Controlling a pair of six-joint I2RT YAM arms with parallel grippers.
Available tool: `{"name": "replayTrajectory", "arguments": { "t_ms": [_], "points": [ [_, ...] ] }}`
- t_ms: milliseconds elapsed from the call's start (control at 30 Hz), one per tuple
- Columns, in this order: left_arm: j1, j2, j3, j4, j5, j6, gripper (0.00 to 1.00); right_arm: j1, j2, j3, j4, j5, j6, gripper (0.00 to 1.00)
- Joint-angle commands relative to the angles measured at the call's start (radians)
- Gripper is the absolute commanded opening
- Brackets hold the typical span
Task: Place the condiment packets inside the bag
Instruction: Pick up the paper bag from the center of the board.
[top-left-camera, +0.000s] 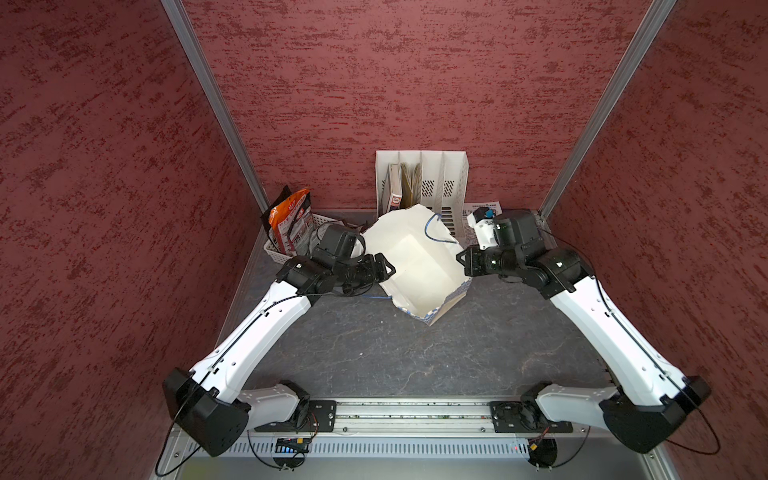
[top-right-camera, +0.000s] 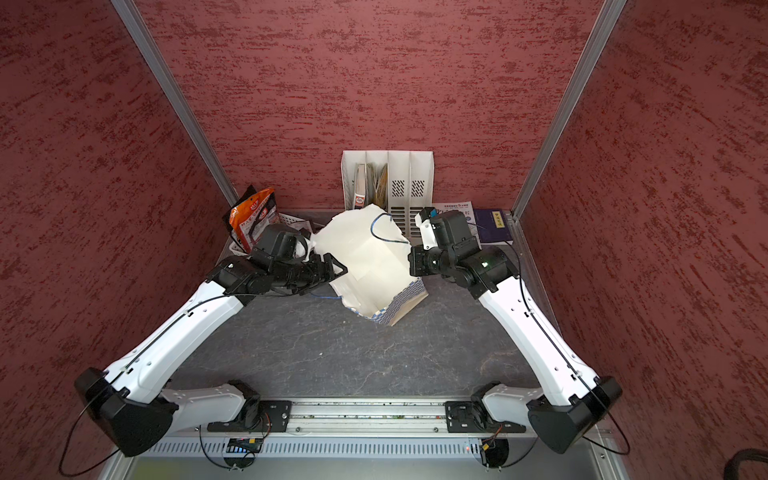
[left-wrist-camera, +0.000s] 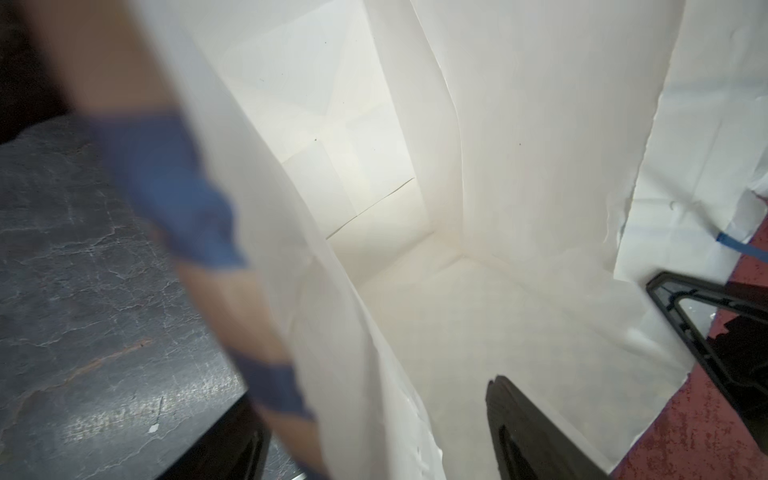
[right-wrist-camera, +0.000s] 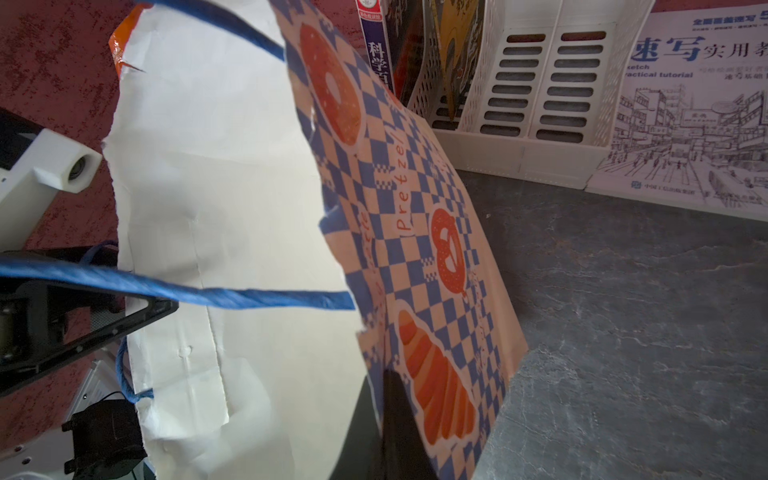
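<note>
bag (top-left-camera: 415, 257): on the desk (top-left-camera: 374, 357), mouth gaping, empty inside
right claw (top-left-camera: 463, 259): clamped on the bag's right rim, looks like
left claw (top-left-camera: 384, 268): jaws apart at the bag's left rim
condiment packets (top-left-camera: 291, 222): in the basket (top-left-camera: 274, 249) left of the bag
tip: spread the mouth gently, paper tears

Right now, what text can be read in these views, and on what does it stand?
"Pretzel": outside of the bag.
"速写实用" and "ractical tutorial", cut off at the frame edge: sketch book cover.
"科学": blue book spine in the file organizer.
Condiment packets: print too small to read.
</note>
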Motion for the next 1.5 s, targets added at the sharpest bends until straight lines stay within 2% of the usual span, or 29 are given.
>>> {"name": "replayTrajectory", "arguments": {
  "t_ms": [0, 100, 233, 300, 433, 600, 667, 800, 867, 900, 1033, 1167, 1233, 1300, 1467],
  "points": [
    [-0.006, 0.021, -0.017, 0.044, -0.012, -0.001, 0.68, 0.016, -0.037, -0.016, 0.064, -0.041, 0.022, 0.0],
    [-0.006, 0.027, -0.025, 0.047, -0.012, 0.001, 0.56, 0.019, -0.052, -0.03, 0.075, -0.049, 0.025, 0.0],
    [-0.006, 0.015, -0.027, 0.067, 0.001, -0.001, 0.6, 0.022, -0.059, -0.037, 0.08, -0.044, 0.033, 0.0],
    [-0.006, 0.005, -0.024, 0.073, -0.004, -0.002, 0.56, 0.022, -0.057, -0.038, 0.082, -0.043, 0.038, 0.0],
    [-0.006, -0.002, -0.018, 0.072, -0.006, 0.002, 0.4, 0.027, -0.055, -0.047, 0.095, -0.053, 0.045, 0.0],
    [-0.003, 0.004, -0.015, 0.066, -0.013, 0.004, 0.09, 0.03, -0.083, -0.071, 0.12, -0.052, 0.049, 0.02],
    [-0.003, 0.005, -0.005, 0.066, -0.015, 0.009, 0.0, 0.031, -0.1, -0.079, 0.121, -0.038, 0.049, 0.13],
    [-0.004, -0.008, 0.045, 0.072, -0.002, 0.053, 0.0, 0.031, -0.174, -0.118, 0.126, 0.015, 0.03, 0.56],
    [-0.006, -0.022, 0.081, 0.077, 0.008, 0.099, 0.0, 0.031, -0.227, -0.141, 0.122, 0.071, 0.008, 0.76],
    [-0.006, -0.029, 0.1, 0.079, 0.017, 0.12, 0.0, 0.031, -0.267, -0.152, 0.12, 0.101, -0.006, 0.83],
    [-0.004, -0.051, 0.173, 0.094, 0.093, 0.192, 0.0, 0.031, -0.443, -0.224, 0.158, 0.211, -0.045, 0.96],
    [0.001, -0.057, 0.271, 0.095, 0.171, 0.241, 0.0, 0.031, -0.609, -0.289, 0.211, 0.299, -0.042, 0.97],
    [0.009, -0.07, 0.324, 0.078, 0.137, 0.265, 0.0, 0.031, -0.65, -0.315, 0.229, 0.336, -0.022, 0.97],
    [0.022, -0.095, 0.375, 0.053, 0.052, 0.289, 0.0, 0.031, -0.664, -0.333, 0.233, 0.366, 0.007, 0.97],
    [0.052, -0.186, 0.461, 0.003, -0.352, 0.373, 0.0, 0.031, -0.549, -0.336, 0.206, 0.372, 0.114, 0.96]
  ]
}}
